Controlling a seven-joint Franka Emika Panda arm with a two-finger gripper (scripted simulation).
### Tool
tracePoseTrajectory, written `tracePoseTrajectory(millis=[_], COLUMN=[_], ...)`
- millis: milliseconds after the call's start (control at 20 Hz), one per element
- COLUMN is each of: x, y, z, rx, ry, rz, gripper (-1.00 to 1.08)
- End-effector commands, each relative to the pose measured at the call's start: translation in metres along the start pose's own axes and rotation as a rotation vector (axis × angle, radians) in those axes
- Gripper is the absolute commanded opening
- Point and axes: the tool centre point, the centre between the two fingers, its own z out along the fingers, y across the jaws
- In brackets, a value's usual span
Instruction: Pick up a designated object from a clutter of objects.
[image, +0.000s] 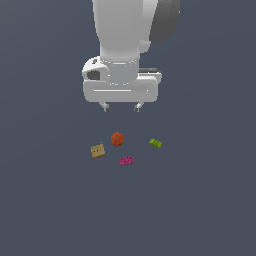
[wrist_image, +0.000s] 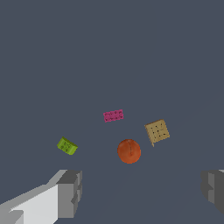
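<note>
The gripper (image: 120, 107) is being held above the floor (image: 200, 200) with its jaws spread wide, and nothing is being pinched between them. The lime-green brick (image: 155, 143) is lying at the exterior view's right of the clutter, apart from the orange-red ball (image: 117, 139). The magenta brick (image: 126, 160) and the tan block (image: 98, 150) are lying nearer the camera, all apart.

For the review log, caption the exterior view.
Open fingers hover above orange-red ball, tan block, magenta brick, lime-green brick.
</note>
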Motion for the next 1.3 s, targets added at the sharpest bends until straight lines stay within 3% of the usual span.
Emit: tracePoseTrajectory(millis=[0, 600, 950, 1250], x=[0.0, -0.002, 0.0, 0.004], y=[0.0, 0.021, 0.011, -0.01], z=[0.0, -0.009, 0.007, 0.041], rx=[0.0, 0.015, 0.006, -0.009], ry=[0.0, -0.004, -0.005, -0.007], rz=[0.0, 0.035, -0.018, -0.136], gripper=[1.0, 1.0, 1.0, 1.0])
